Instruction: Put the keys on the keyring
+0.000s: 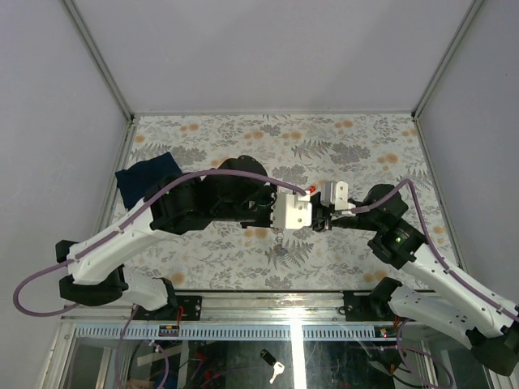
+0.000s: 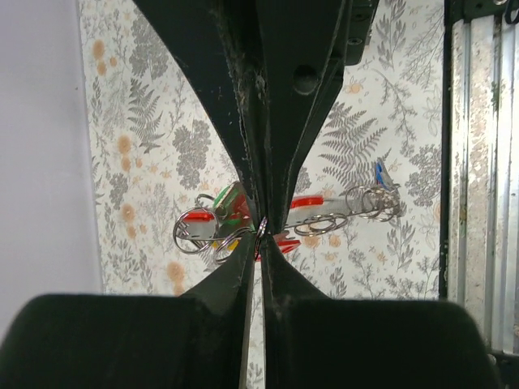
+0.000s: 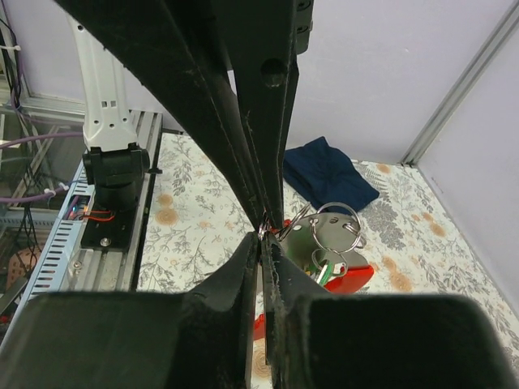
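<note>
Over floral cloth (image 2: 138, 121), the keyring (image 2: 324, 220) shows red strap (image 2: 306, 201), steel rings (image 2: 369, 203).

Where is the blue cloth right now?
In the top view, the dark blue cloth lies crumpled on the table's far-left side, close to the left wall, just beyond the left arm.

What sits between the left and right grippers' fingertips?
A thin metal ring, pinched where left gripper and right gripper meet; left wrist view shows it.

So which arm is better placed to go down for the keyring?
Left, probably. The left gripper and right gripper are shut, tips meeting. The keyring sits below the left one, which points down at it; the right comes in flatter.
</note>
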